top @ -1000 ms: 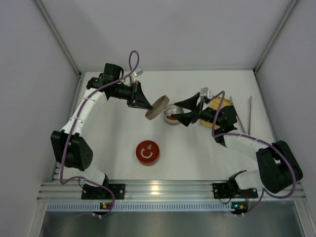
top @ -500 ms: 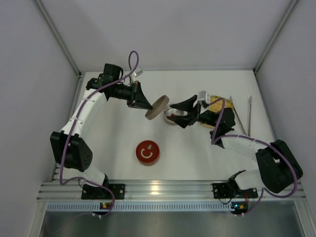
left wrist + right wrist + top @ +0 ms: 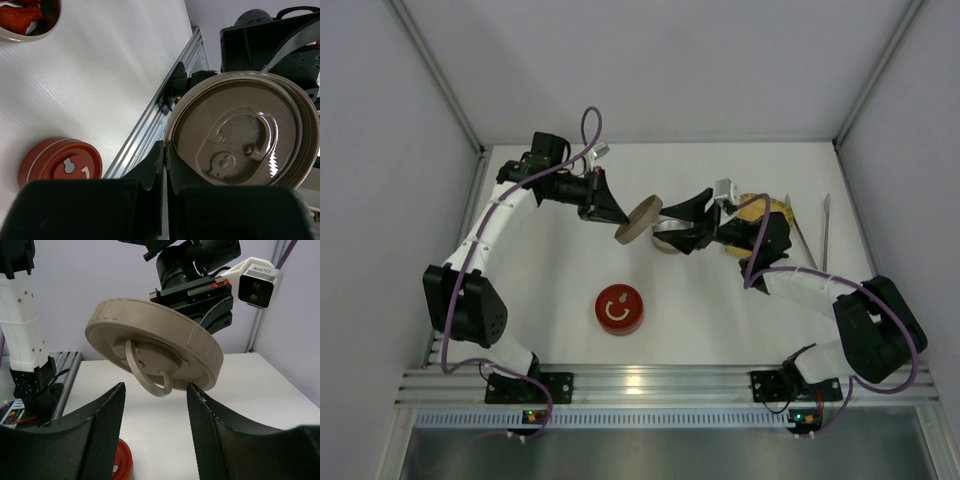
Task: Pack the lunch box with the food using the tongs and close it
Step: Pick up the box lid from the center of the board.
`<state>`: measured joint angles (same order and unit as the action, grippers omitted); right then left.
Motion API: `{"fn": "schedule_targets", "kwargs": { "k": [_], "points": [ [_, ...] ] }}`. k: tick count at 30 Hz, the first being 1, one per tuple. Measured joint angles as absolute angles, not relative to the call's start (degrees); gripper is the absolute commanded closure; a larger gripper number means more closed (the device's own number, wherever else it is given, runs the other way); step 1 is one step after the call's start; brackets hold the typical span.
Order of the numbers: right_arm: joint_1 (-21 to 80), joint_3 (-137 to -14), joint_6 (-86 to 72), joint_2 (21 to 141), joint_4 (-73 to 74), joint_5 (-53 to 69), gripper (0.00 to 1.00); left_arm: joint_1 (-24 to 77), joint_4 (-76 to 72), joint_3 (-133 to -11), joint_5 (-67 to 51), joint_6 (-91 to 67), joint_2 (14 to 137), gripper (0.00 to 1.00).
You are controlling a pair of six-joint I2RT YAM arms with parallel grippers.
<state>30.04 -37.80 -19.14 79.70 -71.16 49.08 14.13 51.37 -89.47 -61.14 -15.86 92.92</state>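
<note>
- A red lid (image 3: 618,309) lay flat on the white table (image 3: 720,320), nearest the arm bases and well apart from everything else. It also showed low on the left of the left wrist view.
- Further in, near the middle of the table, sat the round metal lunch box (image 3: 663,240). It was uncovered and partly hidden from above by the right gripper.
- The left wrist view caught the box's rim in its top corner, with red food (image 3: 20,12) lying inside it.
- The right gripper (image 3: 678,230) hung over the lunch box with its jaws spread and nothing between them. In its own view, the two black fingers (image 3: 100,435) framed the beige lid from below without touching it.
- The left gripper (image 3: 618,215) was clamped on the edge of the beige lid (image 3: 639,219). It held the lid tilted in the air just left of the lunch box, and the lid's ring handle (image 3: 150,375) faced the right wrist camera.
- At the far right, the yellow mat (image 3: 772,209) lay largely covered by the right arm.
- The tongs (image 3: 825,232) rested on the table beside the mat, untouched by either arm.
</note>
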Motion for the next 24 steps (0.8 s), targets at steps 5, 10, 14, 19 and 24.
{"fn": "schedule_targets", "kwargs": {
  "k": [5, 10, 14, 19, 24],
  "points": [
    [31.03, -38.81, -19.09, 80.12, -71.20, 49.50, 0.54, 14.13, 50.83, -88.71, -61.63, -17.04, 92.92, 1.00],
    [31.83, -39.59, -19.00, 80.47, -71.18, 49.84, 0.61, 14.13, 49.67, -88.71, -62.37, -18.17, 92.92, 1.00],
    [31.90, -39.92, -18.70, 80.93, -71.16, 49.78, 0.67, 14.13, 48.97, -88.58, -63.13, -18.96, 92.92, 1.00],
    [32.18, -40.36, -18.61, 81.30, -71.13, 49.76, 0.79, 14.13, 47.86, -87.57, -63.88, -20.34, 92.92, 1.00],
    [32.21, -41.47, -17.82, 81.30, -70.78, 48.01, 1.00, 14.13, 47.37, -86.08, -64.88, -22.87, 92.92, 1.00]
  ]
}}
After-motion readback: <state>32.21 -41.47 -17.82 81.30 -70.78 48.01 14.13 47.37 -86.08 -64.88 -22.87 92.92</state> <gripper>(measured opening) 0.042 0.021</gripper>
